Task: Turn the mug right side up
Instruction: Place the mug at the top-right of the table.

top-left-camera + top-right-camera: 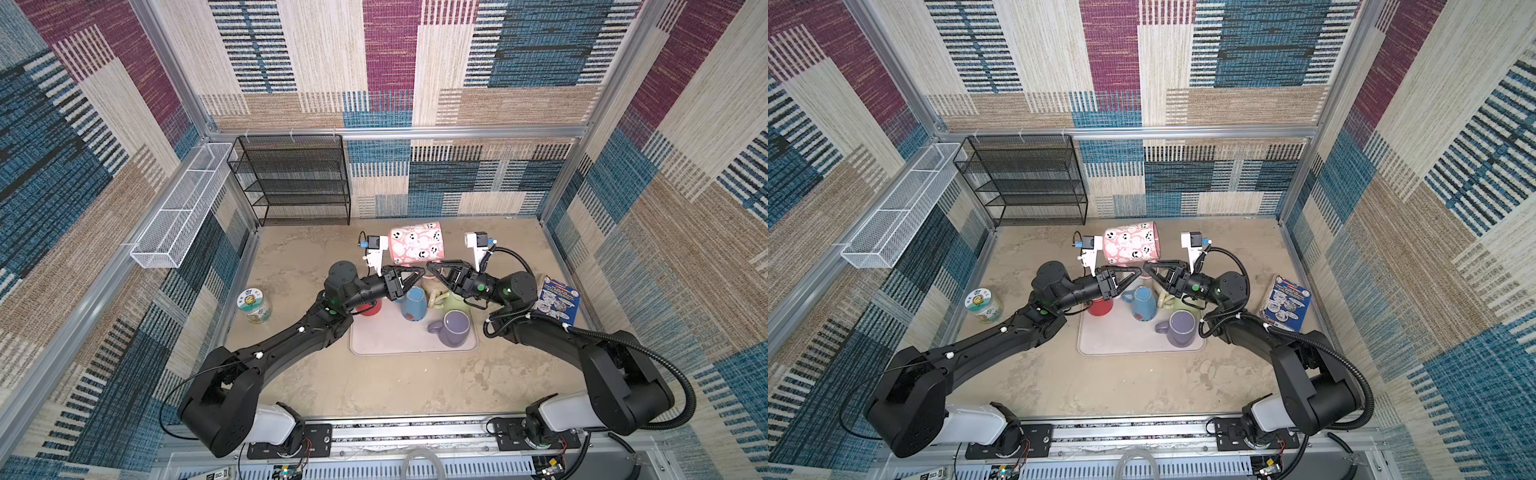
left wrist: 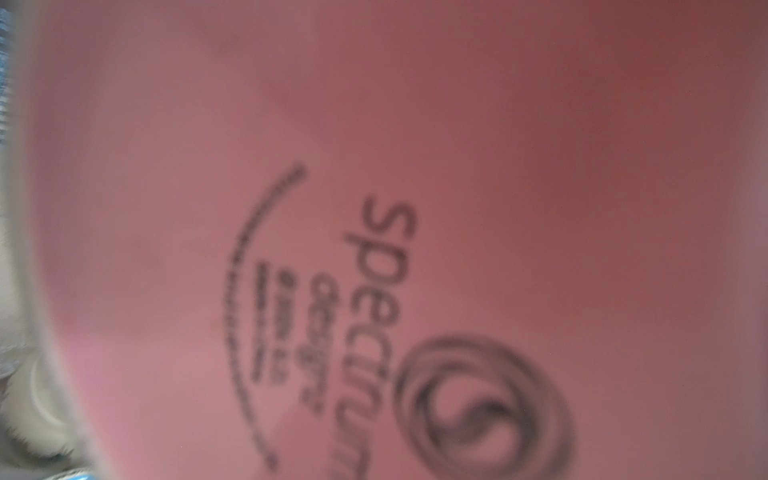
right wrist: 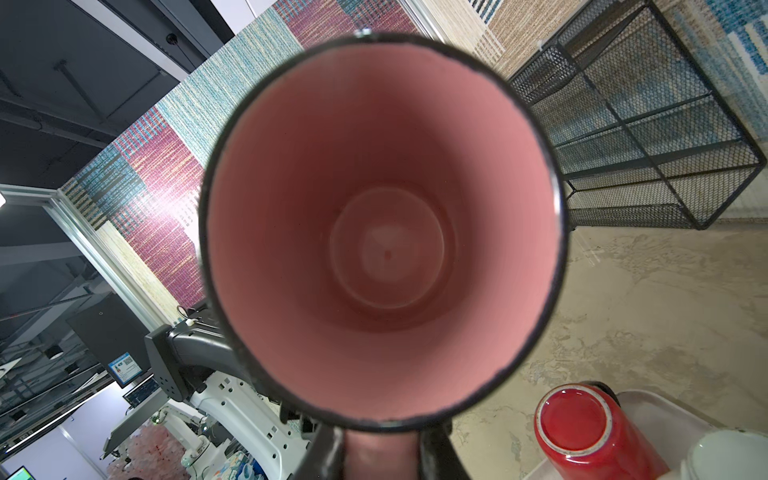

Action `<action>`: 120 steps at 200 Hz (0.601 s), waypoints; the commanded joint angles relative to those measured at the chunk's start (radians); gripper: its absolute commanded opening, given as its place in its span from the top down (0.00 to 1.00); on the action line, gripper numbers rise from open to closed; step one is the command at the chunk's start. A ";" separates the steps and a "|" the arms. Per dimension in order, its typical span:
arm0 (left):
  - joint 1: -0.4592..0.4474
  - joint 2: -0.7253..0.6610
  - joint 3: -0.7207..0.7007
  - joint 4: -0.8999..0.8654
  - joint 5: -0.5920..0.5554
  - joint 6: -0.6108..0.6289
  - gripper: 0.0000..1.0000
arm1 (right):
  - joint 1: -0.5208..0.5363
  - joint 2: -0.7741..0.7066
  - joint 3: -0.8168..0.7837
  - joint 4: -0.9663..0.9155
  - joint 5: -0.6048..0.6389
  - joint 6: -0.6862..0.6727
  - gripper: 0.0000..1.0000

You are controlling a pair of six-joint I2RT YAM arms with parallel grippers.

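Observation:
A pink mug (image 1: 417,243) (image 1: 1131,243) printed with ghost faces hangs on its side above the tray's far edge, in both top views. Its mouth faces right and its base faces left. My right gripper (image 1: 430,266) (image 3: 380,440) is shut on the mug's pink handle (image 3: 380,455), and the right wrist view looks straight into the mug's mouth (image 3: 382,232). My left gripper (image 1: 420,271) (image 1: 1139,270) sits tip to tip with the right one under the mug. Its jaws are seen side-on, so their gap is hidden. The mug's printed base (image 2: 374,249) fills the left wrist view.
A pale tray (image 1: 374,343) holds an upturned red mug (image 1: 370,308), an upturned blue mug (image 1: 414,305), cream and green mugs (image 1: 455,306) and an upright purple mug (image 1: 455,326). A jar (image 1: 254,305) stands left, a box (image 1: 557,301) right. A black mesh shelf (image 1: 295,178) and a white wire basket (image 1: 183,208) line the back left.

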 commanded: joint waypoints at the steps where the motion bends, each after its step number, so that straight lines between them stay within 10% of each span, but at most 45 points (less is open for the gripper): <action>1: 0.002 -0.019 -0.011 -0.072 -0.016 0.059 0.62 | 0.000 -0.019 0.003 0.104 0.036 -0.034 1.00; 120: 0.001 -0.061 -0.017 -0.172 -0.070 0.124 0.55 | 0.001 -0.028 0.004 0.061 0.033 -0.081 1.00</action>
